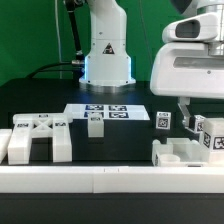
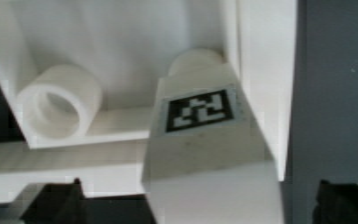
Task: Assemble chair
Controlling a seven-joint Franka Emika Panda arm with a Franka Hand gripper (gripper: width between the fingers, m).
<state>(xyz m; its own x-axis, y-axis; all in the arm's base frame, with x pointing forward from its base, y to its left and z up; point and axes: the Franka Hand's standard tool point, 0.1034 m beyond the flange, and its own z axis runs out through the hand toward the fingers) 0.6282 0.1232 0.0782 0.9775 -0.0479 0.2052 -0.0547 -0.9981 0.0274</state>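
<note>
The gripper [image 2: 195, 202] is open, its jaws straddling a tagged chair part [image 2: 206, 120] without contact. The part lies on the table [image 1: 125, 135] at the exterior view's right. Risk: off-centre closing may tilt this part against the adjacent ring-shaped part [image 2: 57, 103], giving a skewed grip.

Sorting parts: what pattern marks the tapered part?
A black-and-white square tag on white plastic; clearest in wrist view.

A black table [image 1: 60, 100] is seen, with the marker board [image 1: 105, 112] laid flat toward its far edge. White chair parts are set along the near edge: a legged piece [image 1: 35, 140] at the exterior view's left, a small block [image 1: 95, 125] mid-table, and tagged pieces [image 1: 208, 138] at the right. The gripper [image 1: 191, 114] is held over these, fingers [image 1: 183, 108] lowered.
</note>
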